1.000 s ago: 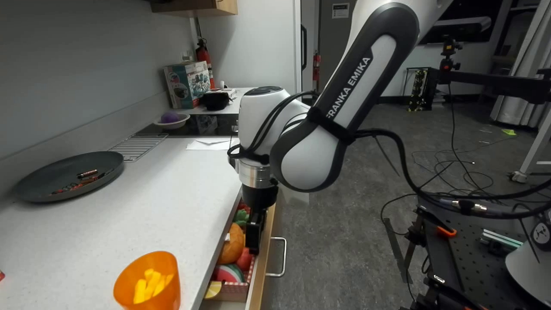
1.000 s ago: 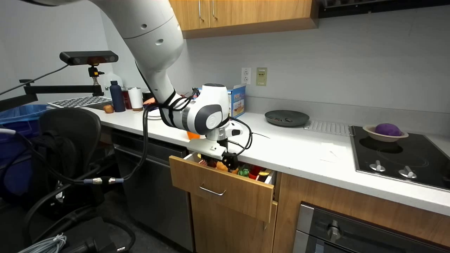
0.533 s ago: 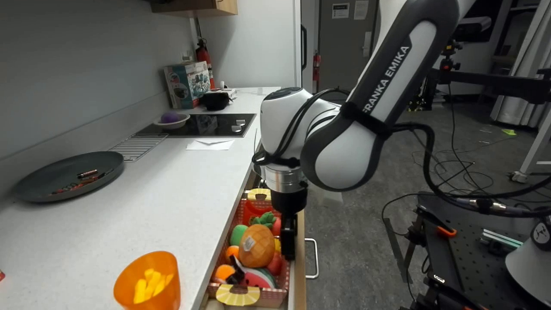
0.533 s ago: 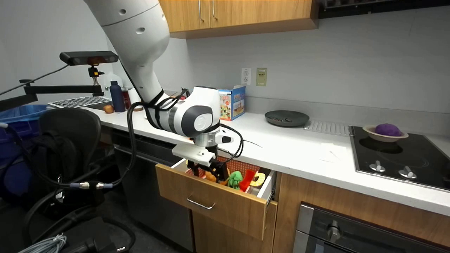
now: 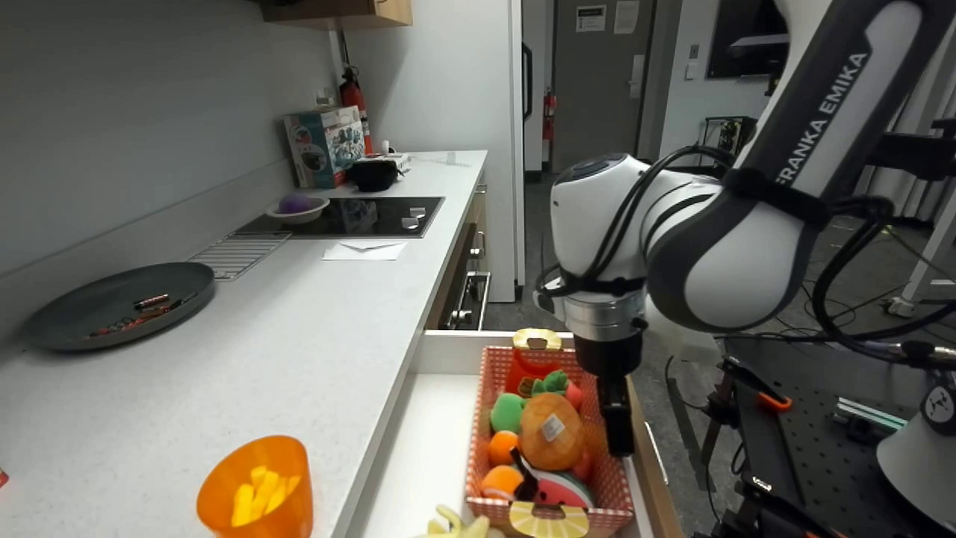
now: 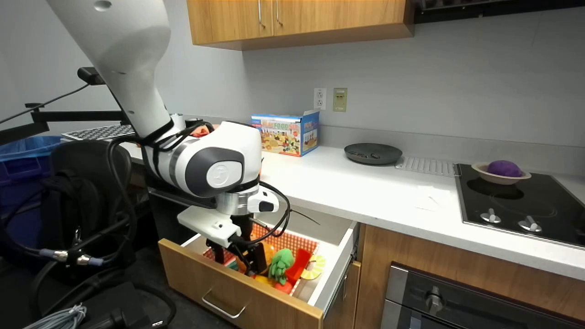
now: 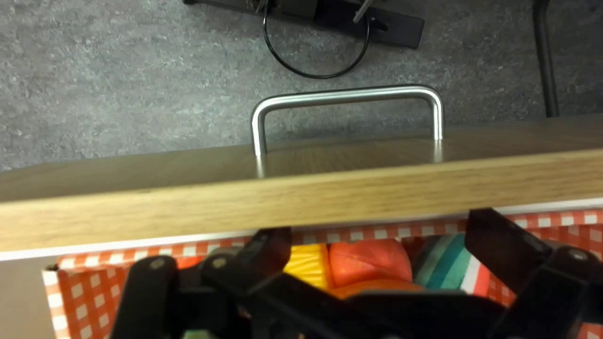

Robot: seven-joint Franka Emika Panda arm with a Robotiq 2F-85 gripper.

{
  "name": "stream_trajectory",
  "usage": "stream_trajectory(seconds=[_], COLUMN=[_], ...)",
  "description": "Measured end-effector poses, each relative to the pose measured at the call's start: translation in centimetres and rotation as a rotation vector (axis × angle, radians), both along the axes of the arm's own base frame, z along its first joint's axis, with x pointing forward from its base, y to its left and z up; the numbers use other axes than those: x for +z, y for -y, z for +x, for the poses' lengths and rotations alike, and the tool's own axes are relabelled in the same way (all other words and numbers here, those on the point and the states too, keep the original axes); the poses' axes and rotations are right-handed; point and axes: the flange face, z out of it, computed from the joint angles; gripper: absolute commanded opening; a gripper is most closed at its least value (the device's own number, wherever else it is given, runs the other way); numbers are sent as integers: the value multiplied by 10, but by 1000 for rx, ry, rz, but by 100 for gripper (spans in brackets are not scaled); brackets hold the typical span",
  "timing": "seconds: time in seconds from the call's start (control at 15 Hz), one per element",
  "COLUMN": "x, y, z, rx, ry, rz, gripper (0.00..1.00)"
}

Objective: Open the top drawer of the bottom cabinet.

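Saw the top drawer [image 6: 260, 302] standing out on the near side of the bottom cabinet [image 6: 379, 260]: tan wood front [image 7: 301, 202], white inner walls [image 5: 452, 353], silver bar handle [image 7: 346, 96], red-checked basket [image 6: 292, 241] inside. Found the tool [image 7: 379, 230] just inside the front, released, fingers [image 7: 501, 245] spread apart.

A purple ball [image 6: 504, 168] sits in a pale bowl [image 6: 499, 180] near a wire rack [image 6: 426, 166]

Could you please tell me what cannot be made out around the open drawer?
Top drawer: in an exterior view, the bottom edge cuts off a lower corner of its front.
Pale yellow item: cut off by an exterior view's bottom edge.
Label on the large orange toy: too small to read there.
Basket: in the wrist view, the gripper hides part of its contents.
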Motion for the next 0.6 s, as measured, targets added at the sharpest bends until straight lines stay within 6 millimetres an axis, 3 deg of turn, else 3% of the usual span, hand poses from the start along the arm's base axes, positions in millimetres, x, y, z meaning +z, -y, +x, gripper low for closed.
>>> stream_trajectory(seconds=[0.27,0.6], x=[6,43], y=[14,30], z=[-30,-9], rx=[-68,-114], ry=[5,118], rz=[-21,-57], gripper=[100,100])
